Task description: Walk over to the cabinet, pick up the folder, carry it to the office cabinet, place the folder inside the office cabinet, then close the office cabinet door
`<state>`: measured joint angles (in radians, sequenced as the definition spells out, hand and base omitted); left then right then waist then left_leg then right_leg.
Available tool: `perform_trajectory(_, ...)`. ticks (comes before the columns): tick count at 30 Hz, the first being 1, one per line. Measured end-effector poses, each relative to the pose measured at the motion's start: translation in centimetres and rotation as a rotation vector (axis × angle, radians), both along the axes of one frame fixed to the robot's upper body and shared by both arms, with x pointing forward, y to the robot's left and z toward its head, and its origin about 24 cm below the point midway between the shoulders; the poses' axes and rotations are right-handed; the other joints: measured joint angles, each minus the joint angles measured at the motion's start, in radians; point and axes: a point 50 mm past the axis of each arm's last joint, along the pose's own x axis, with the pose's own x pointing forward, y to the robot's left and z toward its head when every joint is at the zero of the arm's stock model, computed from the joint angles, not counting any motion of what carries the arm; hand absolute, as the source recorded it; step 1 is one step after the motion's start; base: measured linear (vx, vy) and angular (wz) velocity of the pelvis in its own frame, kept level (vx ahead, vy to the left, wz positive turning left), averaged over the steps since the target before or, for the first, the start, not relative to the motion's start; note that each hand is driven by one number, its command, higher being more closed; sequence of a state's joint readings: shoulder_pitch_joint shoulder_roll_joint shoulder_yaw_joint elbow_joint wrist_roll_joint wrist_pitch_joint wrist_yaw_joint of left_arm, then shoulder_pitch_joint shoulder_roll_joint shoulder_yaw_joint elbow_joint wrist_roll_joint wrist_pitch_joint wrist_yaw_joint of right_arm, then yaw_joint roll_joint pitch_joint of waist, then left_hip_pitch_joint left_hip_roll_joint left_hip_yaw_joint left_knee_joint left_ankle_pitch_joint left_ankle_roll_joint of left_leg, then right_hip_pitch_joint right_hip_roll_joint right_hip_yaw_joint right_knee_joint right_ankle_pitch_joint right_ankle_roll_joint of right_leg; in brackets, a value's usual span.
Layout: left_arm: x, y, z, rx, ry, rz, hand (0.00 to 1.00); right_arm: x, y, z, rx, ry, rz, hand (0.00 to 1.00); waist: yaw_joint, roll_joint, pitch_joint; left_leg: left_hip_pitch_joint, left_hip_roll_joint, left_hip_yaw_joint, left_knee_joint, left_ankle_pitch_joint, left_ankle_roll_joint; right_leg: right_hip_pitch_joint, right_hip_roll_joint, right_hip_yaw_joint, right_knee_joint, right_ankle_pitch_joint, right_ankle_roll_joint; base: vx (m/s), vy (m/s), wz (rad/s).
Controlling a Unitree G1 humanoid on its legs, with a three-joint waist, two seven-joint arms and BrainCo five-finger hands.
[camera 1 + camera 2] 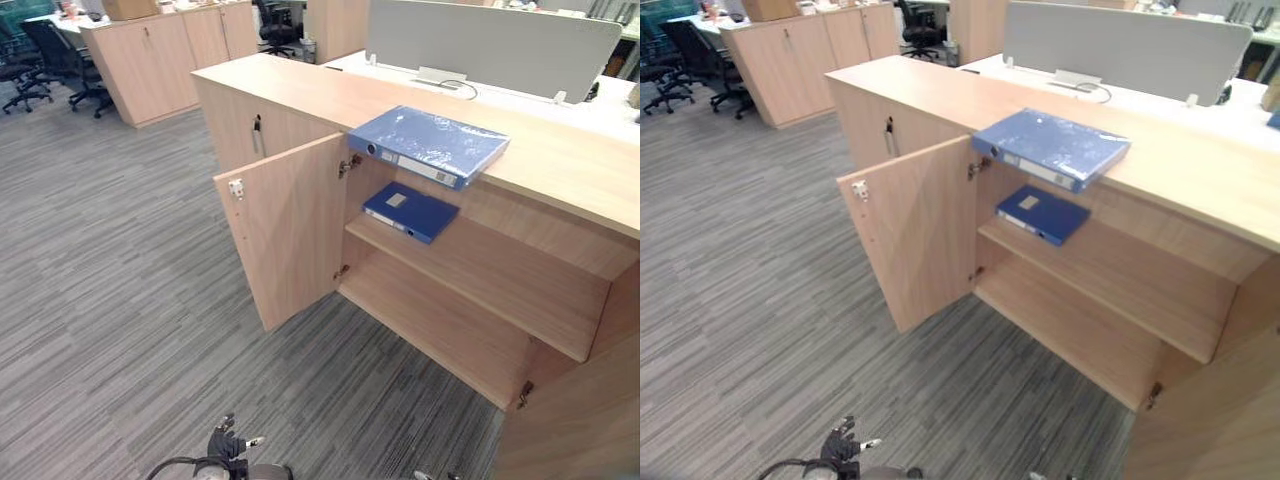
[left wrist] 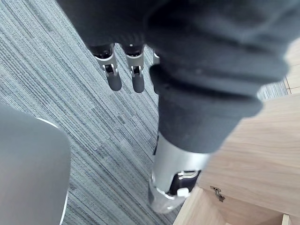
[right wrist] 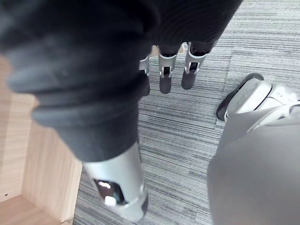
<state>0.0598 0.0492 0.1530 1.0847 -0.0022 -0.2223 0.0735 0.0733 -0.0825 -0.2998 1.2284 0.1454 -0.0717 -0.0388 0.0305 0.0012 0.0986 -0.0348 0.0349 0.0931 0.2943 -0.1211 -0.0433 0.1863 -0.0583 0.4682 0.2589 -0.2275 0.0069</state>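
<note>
Grey striped carpet [image 1: 110,260] covers the floor in front of me. On it stands a long cabinet [image 1: 330,95] made of light wood. It is open. Its left door [image 1: 290,230] swings out towards me, and its right door [image 1: 590,420] stands open at the other side. Inside there is one wide shelf [image 1: 500,275] and the bottom board under it.

A big blue folder [image 1: 430,145] lies flat on top of the cabinet. One corner of it sticks out a little over the front edge, just above the open part. A small blue folder [image 1: 410,210] lies flat on the shelf, right below the big one.

My hands are not touching either folder. My left hand [image 2: 137,75] hangs down over the carpet, near a wooden door. Its fingers are straight and side by side, and they hold nothing. My right hand [image 3: 165,77] hangs down over the carpet too, beside a wooden panel. Its fingers are also straight, close together, and empty.
</note>
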Motion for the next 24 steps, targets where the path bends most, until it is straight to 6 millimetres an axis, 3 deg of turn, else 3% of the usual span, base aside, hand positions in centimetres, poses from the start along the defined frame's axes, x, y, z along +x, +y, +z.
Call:
perform_trajectory(4,-0.4,-0.2,-0.2,0.000,0.025,-0.028,0.00,0.7,0.0,0.1,0.003,-0.012,0.047,0.00,-0.002,0.007,-0.021,0.030,0.004,0.015,-0.004,-0.027,0.006,-0.045,0.002,0.100,0.032,0.001,0.002,0.06,0.072,-0.93)
perform_trajectory(7,-0.2,-0.7,-0.3,0.002,0.031,-0.071,0.00,0.3,-0.4,0.1,-0.005,-0.002,0.040,0.00,-0.005,0.016,-0.024,0.090,-0.001,0.036,-0.079,-0.028,0.005,-0.118,0.031,0.147,0.161,-0.004,0.010,0.05,0.052,-0.87)
perform_trajectory(9,-0.3,-0.8,-0.3,0.006,0.041,-0.101,0.00,-0.2,-0.5,0.0,-0.005,0.010,0.035,0.00,-0.026,0.015,-0.024,0.149,-0.031,0.059,-0.140,-0.032,0.013,-0.205,0.061,0.143,0.383,-0.019,0.057,0.03,0.032,-0.59)
perform_trajectory(11,-0.3,-1.1,-0.4,0.006,0.047,-0.126,0.00,-0.9,-0.6,0.0,-0.004,0.020,0.009,0.00,-0.050,0.014,-0.013,0.195,-0.059,0.066,-0.158,-0.041,0.026,-0.249,0.064,0.115,0.529,0.009,0.114,0.01,0.042,-0.19)
perform_trajectory(12,-0.3,-1.4,-0.4,0.000,0.050,-0.133,0.00,-1.3,-0.8,0.0,-0.004,0.017,-0.019,0.00,-0.052,0.028,-0.005,0.235,-0.061,0.071,-0.170,-0.046,0.035,-0.261,0.060,0.068,0.592,0.037,0.150,0.01,0.066,-0.11)
perform_trajectory(15,-0.4,-1.7,-0.6,-0.012,0.060,-0.130,0.00,-0.9,-1.0,0.2,-0.014,0.002,-0.013,0.00,-0.062,0.040,0.002,0.293,-0.028,0.087,-0.200,-0.050,0.040,-0.306,0.058,-0.067,0.615,-0.052,0.107,0.00,0.045,-0.16)
perform_trajectory(16,-0.4,-1.8,-0.6,-0.015,0.061,-0.127,0.00,-0.5,-0.9,0.3,-0.015,-0.019,-0.007,0.00,-0.062,0.040,0.002,0.298,-0.004,0.099,-0.208,-0.052,0.032,-0.345,0.059,-0.144,0.499,-0.074,0.090,-0.03,0.013,-0.25)
perform_trajectory(17,-0.4,-1.7,-0.6,-0.017,0.062,-0.119,0.00,-0.3,-0.9,0.3,-0.015,-0.026,-0.011,0.00,-0.062,0.040,0.002,0.298,0.003,0.107,-0.207,-0.056,0.022,-0.355,0.057,-0.169,0.425,-0.066,0.084,-0.06,-0.026,-0.43)
perform_trajectory(18,-0.4,-1.3,-0.5,-0.017,0.057,-0.092,0.00,-0.3,-0.5,0.2,-0.006,-0.030,-0.012,0.00,-0.053,0.023,0.004,0.307,-0.004,0.127,-0.205,-0.068,0.001,-0.363,0.046,-0.210,0.244,0.011,0.079,-0.03,-0.035,-0.37)
perform_trajectory(19,-0.5,-1.4,-0.6,-0.023,0.062,-0.076,0.00,-0.3,-0.8,0.3,-0.010,-0.031,-0.021,0.00,-0.054,0.023,0.019,0.322,0.000,0.127,-0.203,-0.077,-0.011,-0.351,0.048,-0.226,0.240,0.026,0.054,0.02,-0.063,-0.32)
perform_trajectory(20,-0.9,-2.1,-0.8,-0.054,0.073,-0.055,0.00,-0.2,-1.3,0.4,-0.023,-0.035,-0.022,0.00,-0.066,0.057,0.011,0.322,0.025,0.128,-0.207,-0.078,-0.013,-0.343,0.078,-0.236,0.222,0.034,0.045,0.09,-0.079,-0.15)
perform_trajectory(21,-0.9,-2.6,-0.8,-0.069,0.069,-0.045,0.00,-0.1,-1.6,0.5,-0.032,-0.040,-0.017,0.00,-0.068,0.070,0.013,0.327,0.043,0.136,-0.217,-0.082,-0.027,-0.349,0.099,-0.237,0.222,0.035,0.045,0.13,-0.133,-0.18)
perform_trajectory(23,-0.8,-2.7,-0.8,-0.072,0.068,-0.047,0.00,0.0,-1.6,0.5,-0.033,-0.040,-0.013,0.00,-0.064,0.071,0.013,0.329,0.081,0.145,-0.228,-0.079,-0.033,-0.346,0.129,-0.248,0.196,0.036,0.037,0.10,-0.116,-0.11)
perform_trajectory(24,-0.8,-2.7,-0.8,-0.079,0.066,-0.039,0.00,0.0,-1.5,0.5,-0.031,-0.041,-0.012,0.00,-0.063,0.068,0.012,0.329,0.099,0.144,-0.228,-0.073,-0.038,-0.338,0.129,-0.285,0.182,0.015,0.010,0.06,-0.071,0.05)
